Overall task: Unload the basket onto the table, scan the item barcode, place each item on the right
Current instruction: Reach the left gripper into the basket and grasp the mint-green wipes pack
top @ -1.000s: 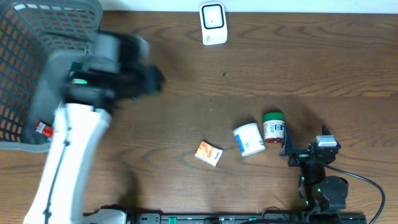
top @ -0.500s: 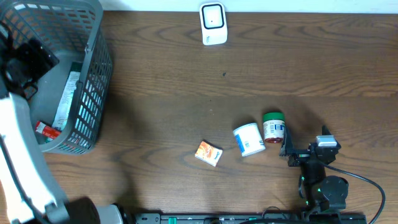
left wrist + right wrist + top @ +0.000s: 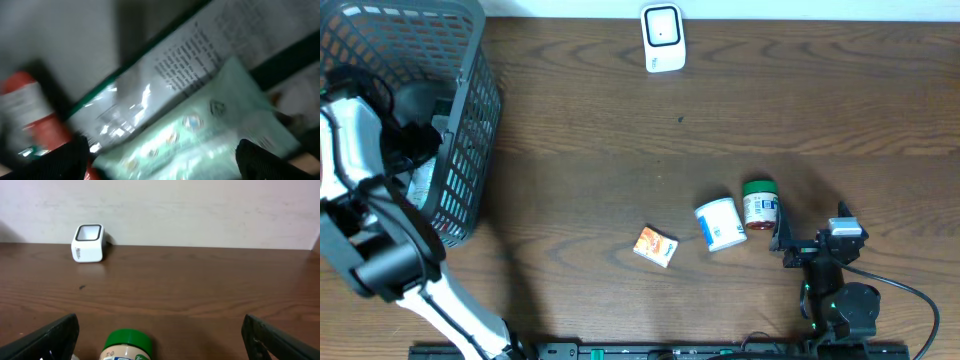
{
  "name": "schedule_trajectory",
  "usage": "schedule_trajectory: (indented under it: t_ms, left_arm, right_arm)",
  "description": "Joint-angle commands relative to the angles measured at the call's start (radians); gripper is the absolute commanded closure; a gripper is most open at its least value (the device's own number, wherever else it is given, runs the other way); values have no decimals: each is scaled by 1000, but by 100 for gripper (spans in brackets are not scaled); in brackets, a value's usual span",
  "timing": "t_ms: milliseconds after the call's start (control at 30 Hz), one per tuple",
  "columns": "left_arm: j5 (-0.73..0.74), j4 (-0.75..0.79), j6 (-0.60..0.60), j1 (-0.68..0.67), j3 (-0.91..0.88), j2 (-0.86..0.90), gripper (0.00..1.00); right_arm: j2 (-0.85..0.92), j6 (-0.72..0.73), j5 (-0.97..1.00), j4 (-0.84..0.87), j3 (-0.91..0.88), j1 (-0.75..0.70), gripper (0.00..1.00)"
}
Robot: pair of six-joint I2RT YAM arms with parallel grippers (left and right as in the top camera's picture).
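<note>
My left gripper [image 3: 417, 140] reaches into the grey basket [image 3: 475, 110] at the table's left end. In the blurred left wrist view its jaws stand open [image 3: 160, 162] just above a pale green packet [image 3: 200, 130], holding nothing. A white printed packet [image 3: 190, 55] and a red-and-white item [image 3: 30, 110] lie beside that packet. The white barcode scanner [image 3: 662, 38] stands at the far edge, also seen from the right wrist [image 3: 88, 243]. My right gripper [image 3: 810, 232] rests open at the near right, close to a green-lidded jar [image 3: 127, 345].
On the table lie the green-lidded jar [image 3: 759, 204], a white-and-blue tub [image 3: 720, 223] and a small orange box [image 3: 655, 246]. The basket's tall mesh wall surrounds the left gripper. A pale wall runs behind the table's far edge.
The left arm swung from beside the basket to the far left, then down into it, and its jaws opened wide. The right arm and the table items have not moved.
</note>
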Motion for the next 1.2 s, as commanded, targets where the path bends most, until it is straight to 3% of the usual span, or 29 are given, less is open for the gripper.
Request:
schedule_trajectory:
  t_ms: [0,33,67,100,133,167,200,367,633,800,967,1067,1133,1167]
  left_arm:
    - [148,-5,88,1,2,79,14]
    - [153,-7,87,1,2,93,18]
    - [153,-8,87,1,2,107,32]
    - [153,-10,91,2,2,111,58]
    - [153,-11,90,2,3,110,69]
    - [153,-12,90,2,11,98,89]
    - [153,-16,90,3,21,88,91]
    - [153,-29,58,27,67,-29,93]
    - [153,20,-53,73,77,-489,92]
    - [176,17,-76,6,77,-698,93]
    - [120,-10,-72,-111,77,-784,92]
    - [-29,-6,-73,-136,74,-768,84]
    - [-74,-5,-72,-133,74,-722,53]
    - [-89,2,-72,-130,74,-686,44]
  right_arm:
    - [-5,-15,6,-1,-3,5,1]
    - [-5,-15,6,-1,-3,5,1]
    - [-5,-15,6,-1,-3,5,1]
    - [-5,-15,6,-1,-3,5,1]
    - [-5,-15,6,-1,-3,5,1]
    - [-5,-15,6,-1,-3,5,1]
    - [-5,-15,6,-1,-3,5,1]
    - [-5,-15,6,-1,-3,5,1]
    - [-5,-15,6,-1,-3,5,1]
    - [-5,-15,6,-1,-3,5,1]
    - [-5,-15,6,-1,-3,5,1]
    - [-5,-15,6,-1,-3,5,1]
    - [-5,-15,6,-1,-3,5,1]
    - [-5,-15,6,-1,-3,5,1]
